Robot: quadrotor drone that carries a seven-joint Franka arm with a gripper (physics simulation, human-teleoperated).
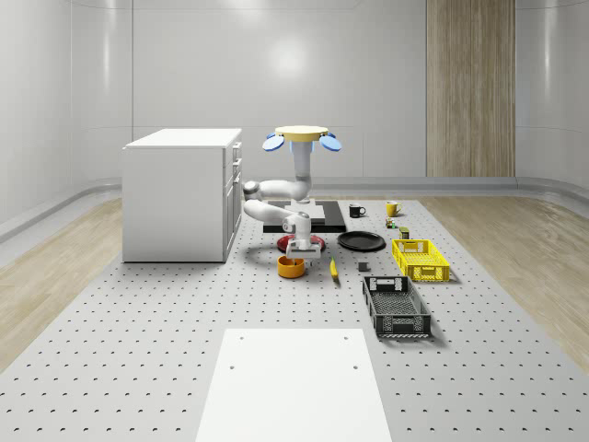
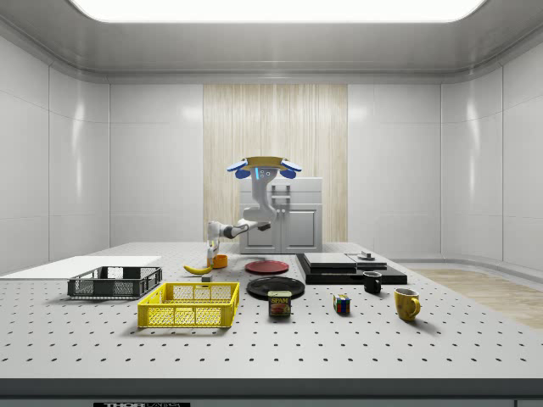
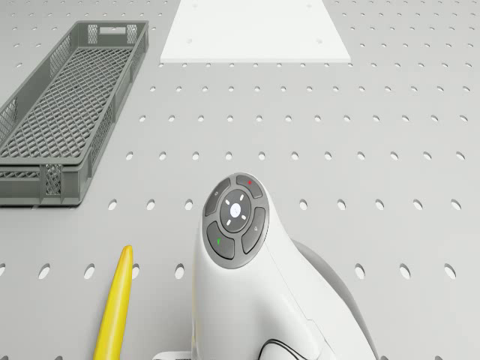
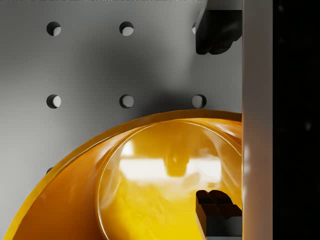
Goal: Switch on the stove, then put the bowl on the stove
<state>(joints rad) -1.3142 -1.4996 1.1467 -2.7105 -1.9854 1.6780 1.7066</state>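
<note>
My gripper [image 1: 300, 250] sits low over the glossy orange bowl [image 1: 291, 266], jaws apart: in the wrist view one dark fingertip [image 4: 216, 31] is outside the rim over bare table, the other [image 4: 218, 212] is down inside the bowl cavity. So the near wall of the bowl lies between the jaws, not yet pinched.

Drone hovers above the red plate, beside the white cabinet [image 1: 182, 193]; arm reaches forward and down.

To do this well, I judge: settle a bit lower, keep the wall centred, close slowly, lift straight up. The yellow banana [image 1: 333, 268] lies just beside the bowl; avoid nudging it. Can't tell whether the stove is on.
</note>
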